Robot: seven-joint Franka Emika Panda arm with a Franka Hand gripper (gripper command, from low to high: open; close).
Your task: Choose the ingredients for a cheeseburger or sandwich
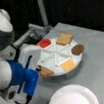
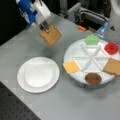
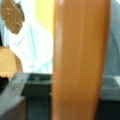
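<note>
My gripper (image 2: 45, 27) is shut on a tan bread square (image 2: 51, 35) and holds it in the air, tilted, between the divided tray (image 2: 68, 53) and the white plate (image 2: 38, 74). The same held bread (image 1: 46, 72) hangs at the tray's near rim, and it fills the wrist view edge-on (image 3: 80, 60). In the tray lie a green leaf (image 2: 92, 39), a red disc (image 2: 111, 48), another bread square (image 2: 113, 67), a brown patty (image 2: 93, 78) and a yellow cheese square (image 2: 71, 67). The plate is bare; no sandwich stack shows.
A metal fixture (image 2: 87, 13) and a small orange object (image 2: 81, 28) stand at the table's back edge. The arm's blue and white wrist (image 1: 25, 75) covers the tray's left side in a front view. A dark perforated base (image 2: 15, 107) lies beyond the table's corner.
</note>
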